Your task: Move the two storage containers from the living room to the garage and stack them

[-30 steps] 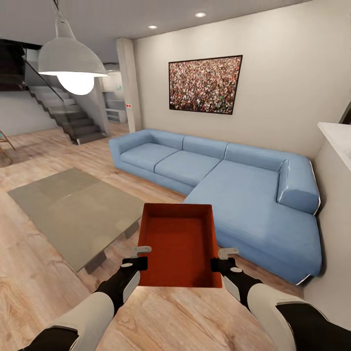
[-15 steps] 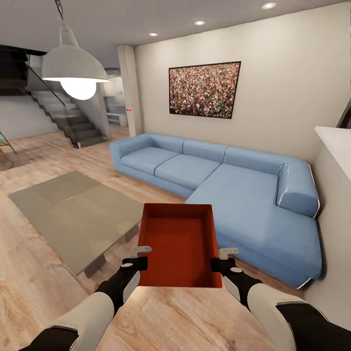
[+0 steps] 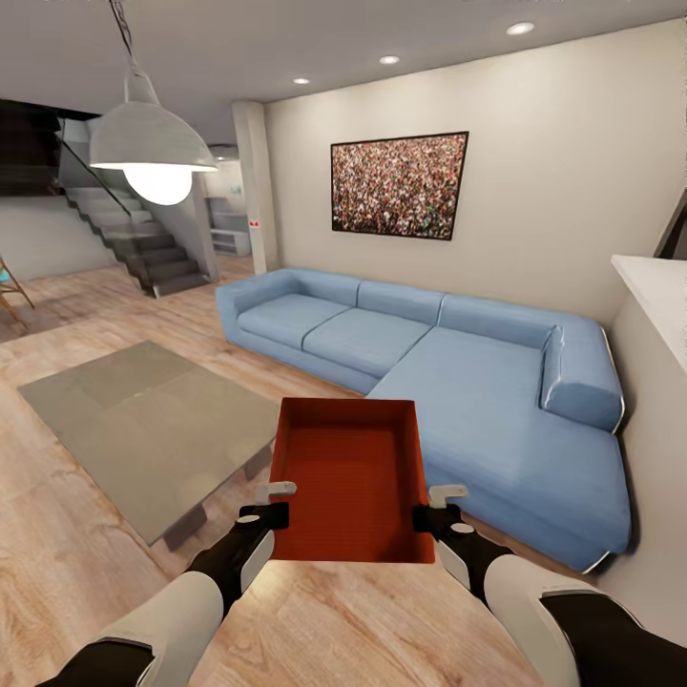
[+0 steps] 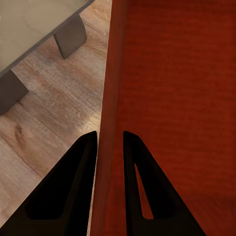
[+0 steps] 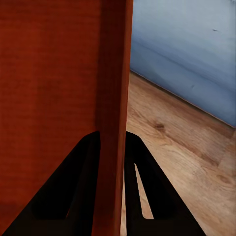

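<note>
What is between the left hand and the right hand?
The storage container, in the head view: left hand and right hand each clamp a side wall.

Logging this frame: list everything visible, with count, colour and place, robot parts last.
storage container: 1, orange-red, open-topped and empty, held over the floor between both grippers
corner sofa: 1, blue, against the far wall
low table: 1, grey, left of the container
wood plank floor: light brown, underfoot
framed picture: 1, speckled crowd image, above the sofa
pendant lamp: 1, pale grey, lit, upper left
staircase: 1, grey, far left
white counter edge: 1, right edge
left gripper: black, clamped on the container's left wall
right gripper: black, clamped on its right wall
</note>
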`<state>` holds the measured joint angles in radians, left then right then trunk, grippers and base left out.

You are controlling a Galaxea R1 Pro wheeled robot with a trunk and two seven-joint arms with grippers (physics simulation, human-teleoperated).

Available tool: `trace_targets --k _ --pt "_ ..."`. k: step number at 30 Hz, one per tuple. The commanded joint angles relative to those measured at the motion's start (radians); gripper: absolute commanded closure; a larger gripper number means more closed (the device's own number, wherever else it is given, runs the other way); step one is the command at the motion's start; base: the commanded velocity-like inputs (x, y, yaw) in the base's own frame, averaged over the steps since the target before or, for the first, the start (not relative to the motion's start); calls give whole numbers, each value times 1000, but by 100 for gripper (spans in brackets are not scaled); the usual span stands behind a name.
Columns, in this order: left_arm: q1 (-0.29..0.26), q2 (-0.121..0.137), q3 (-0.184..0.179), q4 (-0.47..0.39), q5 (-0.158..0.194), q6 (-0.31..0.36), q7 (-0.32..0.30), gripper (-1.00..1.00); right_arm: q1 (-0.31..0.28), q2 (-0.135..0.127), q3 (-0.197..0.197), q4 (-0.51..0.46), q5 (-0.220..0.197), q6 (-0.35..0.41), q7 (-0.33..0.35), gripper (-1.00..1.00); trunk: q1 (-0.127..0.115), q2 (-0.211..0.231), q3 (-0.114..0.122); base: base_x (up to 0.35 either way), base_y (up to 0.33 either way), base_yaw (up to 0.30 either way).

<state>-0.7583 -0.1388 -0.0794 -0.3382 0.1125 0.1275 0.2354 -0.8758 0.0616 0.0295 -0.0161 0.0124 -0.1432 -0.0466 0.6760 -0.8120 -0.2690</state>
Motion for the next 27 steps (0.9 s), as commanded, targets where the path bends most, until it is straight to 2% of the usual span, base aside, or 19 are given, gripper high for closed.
trace_targets --k 1,27 --pt "-1 1 41 -18 -1 9 15 100 0 0 -8 2 -11 -4 -6 100 0 -1 0 0 0 0" --pt "-1 1 41 -18 -1 9 15 100 0 0 -8 2 -11 -4 -6 100 0 -1 41 0 0 0"
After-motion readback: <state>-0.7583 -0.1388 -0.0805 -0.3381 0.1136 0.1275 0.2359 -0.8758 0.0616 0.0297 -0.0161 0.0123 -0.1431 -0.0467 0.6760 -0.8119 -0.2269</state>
